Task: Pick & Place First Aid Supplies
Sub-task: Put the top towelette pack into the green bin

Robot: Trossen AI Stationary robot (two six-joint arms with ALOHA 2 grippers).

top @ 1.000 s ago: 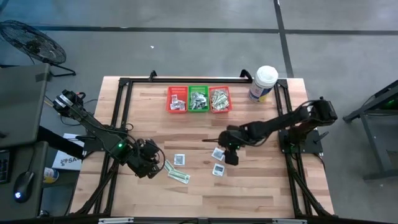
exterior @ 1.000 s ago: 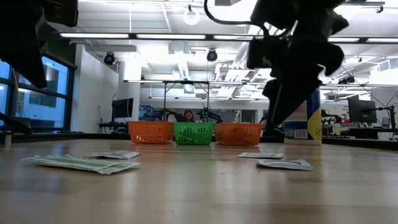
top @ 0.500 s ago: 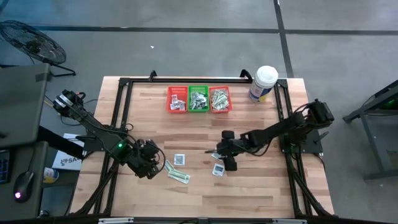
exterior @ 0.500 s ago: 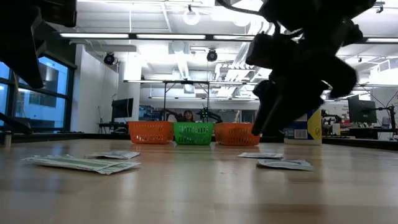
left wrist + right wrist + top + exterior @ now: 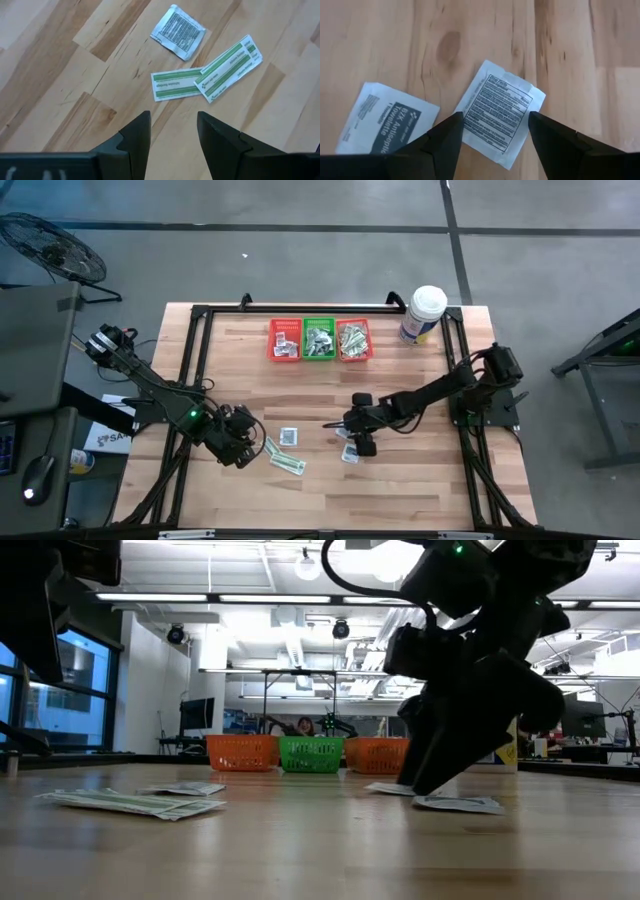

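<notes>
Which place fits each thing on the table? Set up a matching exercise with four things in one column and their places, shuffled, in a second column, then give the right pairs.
Things
1. green basket
2. white tub
3. right end effector
4. left end effector

Places
A. far right corner of the table
B. open, low over a squarish white packet
C. between the two red baskets
D. open, beside two green-and-white strips

Pairs: 1-C, 2-A, 3-B, 4-D
</notes>
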